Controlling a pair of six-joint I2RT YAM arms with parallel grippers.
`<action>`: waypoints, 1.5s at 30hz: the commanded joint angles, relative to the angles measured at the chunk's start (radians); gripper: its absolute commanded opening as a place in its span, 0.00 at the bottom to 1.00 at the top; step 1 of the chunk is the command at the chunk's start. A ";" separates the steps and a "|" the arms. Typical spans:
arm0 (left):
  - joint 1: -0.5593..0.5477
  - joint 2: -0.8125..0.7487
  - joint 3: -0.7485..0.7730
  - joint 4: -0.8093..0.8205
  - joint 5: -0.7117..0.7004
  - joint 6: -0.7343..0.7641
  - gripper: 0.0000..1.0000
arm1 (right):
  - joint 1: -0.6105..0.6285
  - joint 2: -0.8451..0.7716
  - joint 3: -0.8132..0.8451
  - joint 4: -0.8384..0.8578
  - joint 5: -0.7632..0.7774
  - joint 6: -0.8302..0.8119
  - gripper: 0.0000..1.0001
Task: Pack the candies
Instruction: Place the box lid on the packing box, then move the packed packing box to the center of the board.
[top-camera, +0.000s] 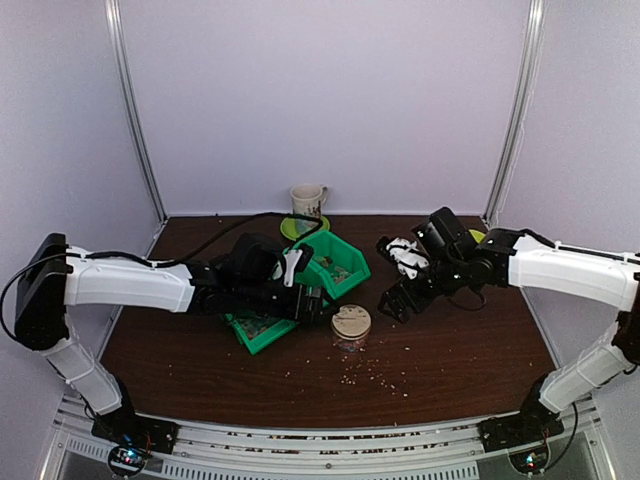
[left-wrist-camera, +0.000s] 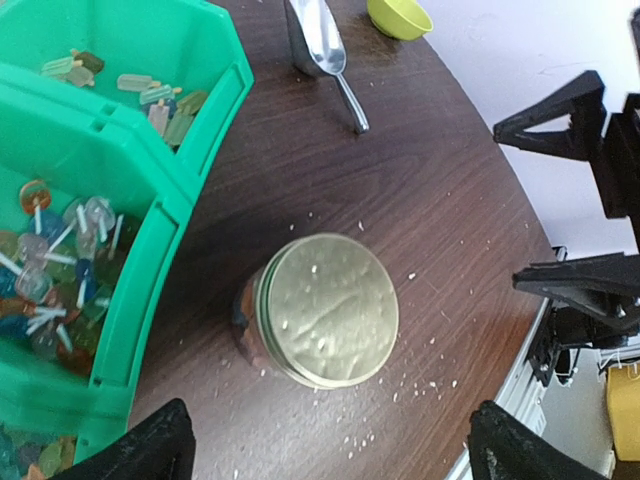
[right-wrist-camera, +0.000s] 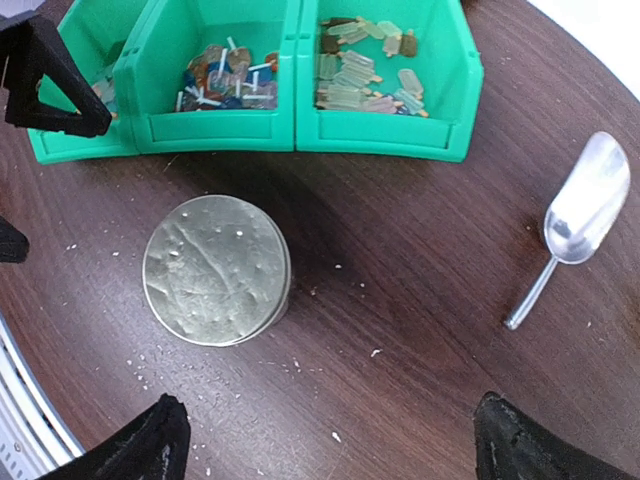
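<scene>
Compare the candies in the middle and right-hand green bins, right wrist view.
Middle-bin candies are round, mostly blue and orange, with white sticks; right-bin candies are oblong, mostly pale green and tan. The middle-bin candies sit heaped together; the right-bin candies spread wider. Both lie loose in green bins.

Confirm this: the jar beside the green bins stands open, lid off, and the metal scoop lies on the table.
Not quite: the lid sits on the jar, closing it, as the right wrist view shows. The bins and scoop are as stated.
</scene>
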 joint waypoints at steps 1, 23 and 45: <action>-0.004 0.088 0.091 0.014 0.024 0.026 0.98 | -0.020 -0.095 -0.089 0.135 0.108 0.099 1.00; -0.021 0.350 0.277 0.022 0.218 0.048 0.91 | -0.090 -0.403 -0.312 0.235 0.195 0.124 1.00; -0.057 0.290 0.221 0.057 0.164 0.280 0.98 | -0.095 -0.460 -0.308 0.202 0.169 0.090 0.99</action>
